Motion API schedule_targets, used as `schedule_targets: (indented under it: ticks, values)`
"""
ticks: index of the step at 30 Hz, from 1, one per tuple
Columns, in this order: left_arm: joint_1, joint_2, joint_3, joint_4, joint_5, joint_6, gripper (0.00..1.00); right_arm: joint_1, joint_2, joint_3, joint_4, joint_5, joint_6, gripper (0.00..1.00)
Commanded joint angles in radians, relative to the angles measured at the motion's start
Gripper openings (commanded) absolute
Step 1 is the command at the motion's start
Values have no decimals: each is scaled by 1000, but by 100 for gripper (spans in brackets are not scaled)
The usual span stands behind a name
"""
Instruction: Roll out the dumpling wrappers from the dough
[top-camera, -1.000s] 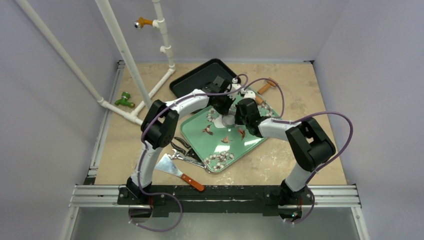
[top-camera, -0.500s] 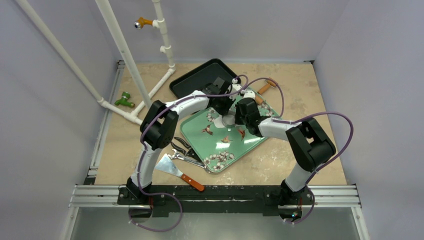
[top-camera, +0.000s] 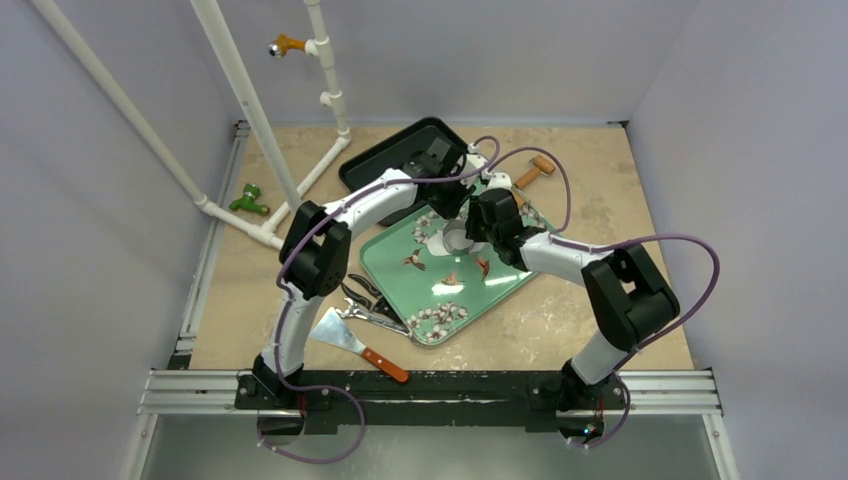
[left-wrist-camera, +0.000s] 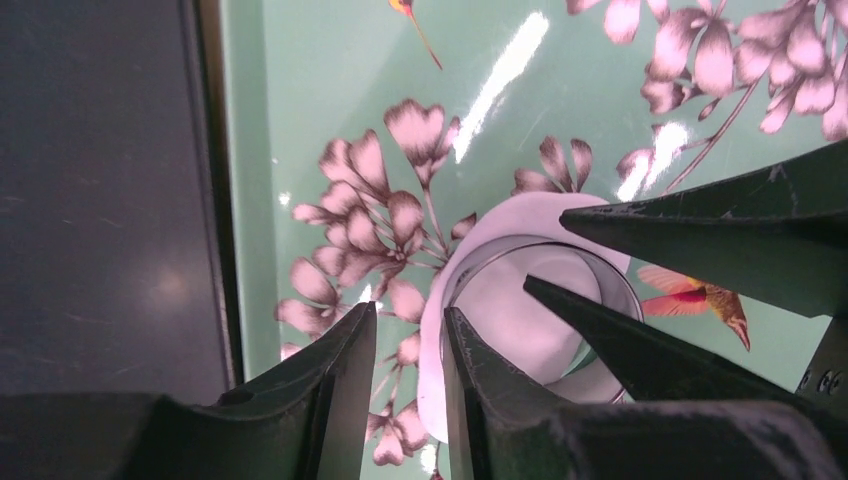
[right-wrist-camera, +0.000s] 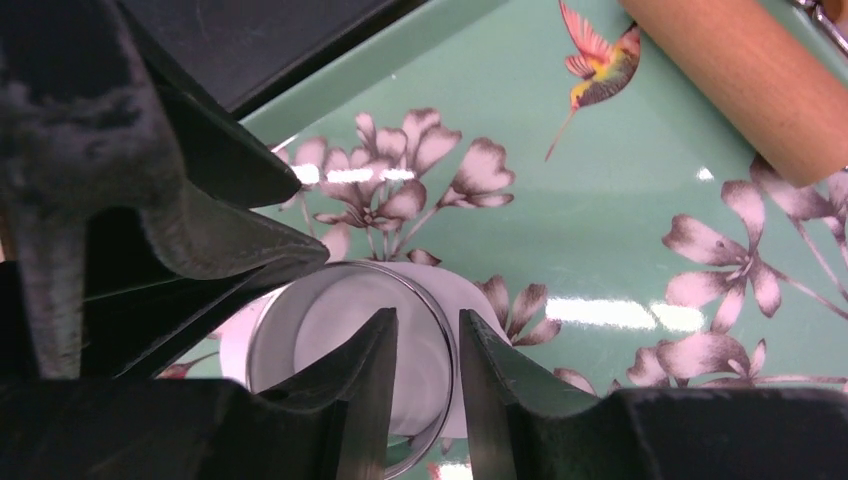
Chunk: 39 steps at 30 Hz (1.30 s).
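Note:
A thin white dumpling wrapper (left-wrist-camera: 512, 318) lies on the green flowered tray (top-camera: 440, 292), and a shiny metal ring cutter (left-wrist-camera: 490, 250) stands on it. Both grippers hang low over the ring from opposite sides. My left gripper (left-wrist-camera: 408, 318) is open; one fingertip is at the ring's wall, the other outside over the tray, and only dough edge and tray show in the gap. My right gripper (right-wrist-camera: 428, 322) is open and straddles the wall of the ring cutter (right-wrist-camera: 340, 268), with gaps on both sides. From above, the wrapper (top-camera: 455, 241) shows between the two grippers.
A wooden rolling pin (right-wrist-camera: 740, 70) lies on the tray's far side, close to the right gripper. A black tray (top-camera: 395, 160) sits just behind the green one. Tongs (top-camera: 370, 305) and a scraper (top-camera: 355, 345) lie near the left arm. White pipes (top-camera: 250, 110) stand at back left.
Both grippers' jaws have parted from shut. Both wrists have shifted slightly toward the back of the table, and more of the rolling pin's handle shows.

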<state>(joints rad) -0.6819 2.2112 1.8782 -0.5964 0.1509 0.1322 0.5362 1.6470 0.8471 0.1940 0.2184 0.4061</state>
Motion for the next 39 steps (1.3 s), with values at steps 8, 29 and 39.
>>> schedule_targets:
  ticks: [8,29,39]
  values:
    - [8,-104,-116,28,60,-24,41,4,-43,28,10,1,-32,27]
    - [10,-76,-147,34,53,-52,18,2,20,-36,51,4,-47,16]
    - [9,-47,-161,37,34,-48,0,9,53,-77,116,34,-74,0]
